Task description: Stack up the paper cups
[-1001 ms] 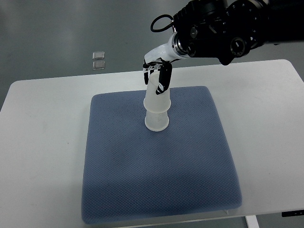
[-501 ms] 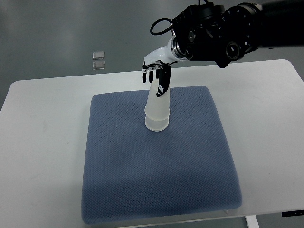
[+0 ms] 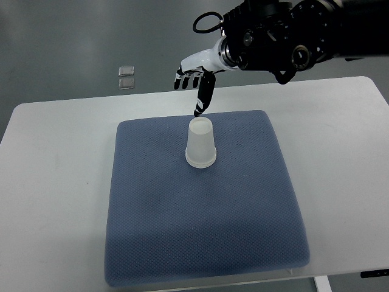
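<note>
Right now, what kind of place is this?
Probably a robotics lab test bench: a white table on grey floor, a blue mat as work surface, inverted paper cups staged under the right hand.

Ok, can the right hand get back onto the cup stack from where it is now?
Probably yes. The right hand hangs open just behind and above the paper cup stack, which stands upside down and alone on the blue mat. Nothing lies between them, so a short drop forward should reach it.

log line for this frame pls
phase: post-release | right hand: open, above and clear of cup stack | cup stack: upside down, upright on blue mat | left arm: not in view
</note>
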Action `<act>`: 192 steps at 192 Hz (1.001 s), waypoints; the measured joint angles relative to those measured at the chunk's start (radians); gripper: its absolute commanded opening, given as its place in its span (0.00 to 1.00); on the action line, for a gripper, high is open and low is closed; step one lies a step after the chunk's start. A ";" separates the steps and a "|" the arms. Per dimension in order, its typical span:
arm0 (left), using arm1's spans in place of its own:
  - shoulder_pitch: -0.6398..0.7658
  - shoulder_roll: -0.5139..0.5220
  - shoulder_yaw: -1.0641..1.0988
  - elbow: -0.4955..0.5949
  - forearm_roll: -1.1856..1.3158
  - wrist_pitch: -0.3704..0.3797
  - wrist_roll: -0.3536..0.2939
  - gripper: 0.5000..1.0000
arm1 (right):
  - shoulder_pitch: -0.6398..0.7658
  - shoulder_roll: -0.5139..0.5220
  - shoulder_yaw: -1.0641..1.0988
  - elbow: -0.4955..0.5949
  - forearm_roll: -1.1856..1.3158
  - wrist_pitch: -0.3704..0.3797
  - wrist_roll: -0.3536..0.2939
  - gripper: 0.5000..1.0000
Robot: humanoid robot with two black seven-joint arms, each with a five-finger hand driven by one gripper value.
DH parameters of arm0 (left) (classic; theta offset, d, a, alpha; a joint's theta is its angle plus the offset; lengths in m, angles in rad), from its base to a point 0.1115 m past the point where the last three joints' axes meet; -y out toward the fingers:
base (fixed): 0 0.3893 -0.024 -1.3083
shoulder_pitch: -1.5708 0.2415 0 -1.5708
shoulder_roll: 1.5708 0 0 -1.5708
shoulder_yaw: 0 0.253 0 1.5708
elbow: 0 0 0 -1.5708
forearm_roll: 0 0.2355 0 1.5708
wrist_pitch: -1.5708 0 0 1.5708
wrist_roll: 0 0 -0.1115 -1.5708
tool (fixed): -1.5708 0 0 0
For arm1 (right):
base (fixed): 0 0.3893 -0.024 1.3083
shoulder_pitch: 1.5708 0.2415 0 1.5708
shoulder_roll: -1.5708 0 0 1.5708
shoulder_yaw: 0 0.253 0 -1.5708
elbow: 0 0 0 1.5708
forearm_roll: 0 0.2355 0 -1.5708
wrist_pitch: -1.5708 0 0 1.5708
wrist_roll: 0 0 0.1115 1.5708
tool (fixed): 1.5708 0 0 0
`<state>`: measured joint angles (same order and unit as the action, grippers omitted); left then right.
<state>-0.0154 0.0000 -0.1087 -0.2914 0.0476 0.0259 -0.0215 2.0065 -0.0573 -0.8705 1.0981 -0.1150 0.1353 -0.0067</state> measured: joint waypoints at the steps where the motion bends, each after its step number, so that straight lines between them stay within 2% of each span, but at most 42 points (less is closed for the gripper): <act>1: 0.000 0.000 0.000 0.000 0.000 0.000 0.000 1.00 | -0.003 -0.003 0.003 0.000 0.004 -0.004 0.000 0.72; 33: 0.000 0.000 0.001 0.000 0.000 0.000 0.000 1.00 | -0.158 -0.121 0.199 -0.028 0.109 -0.151 0.025 0.72; 58: 0.000 0.000 0.002 0.000 0.000 0.000 0.000 1.00 | -0.365 -0.207 0.508 -0.087 0.193 -0.287 0.044 0.72; 92: 0.000 0.000 0.004 -0.001 0.001 0.000 0.000 1.00 | -0.623 -0.271 0.932 -0.143 0.350 -0.333 0.092 0.72; 119: 0.000 0.000 0.004 -0.002 0.001 0.000 0.000 1.00 | -0.803 -0.262 1.155 -0.199 0.383 -0.328 0.138 0.72; 139: 0.000 0.000 0.004 -0.003 0.001 0.000 0.000 1.00 | -0.923 -0.236 1.299 -0.229 0.385 -0.288 0.162 0.72; 172: 0.000 0.000 0.006 -0.012 0.001 0.001 0.000 1.00 | -1.072 -0.178 1.485 -0.345 0.385 -0.136 0.179 0.73; 192: 0.000 0.000 0.006 -0.014 0.001 0.001 0.000 1.00 | -1.120 -0.132 1.547 -0.425 0.386 -0.039 0.190 0.79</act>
<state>-0.0155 0.0000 -0.1028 -0.3051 0.0490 0.0265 -0.0215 0.8863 -0.1888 0.6763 0.6727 0.2709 0.0958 0.1835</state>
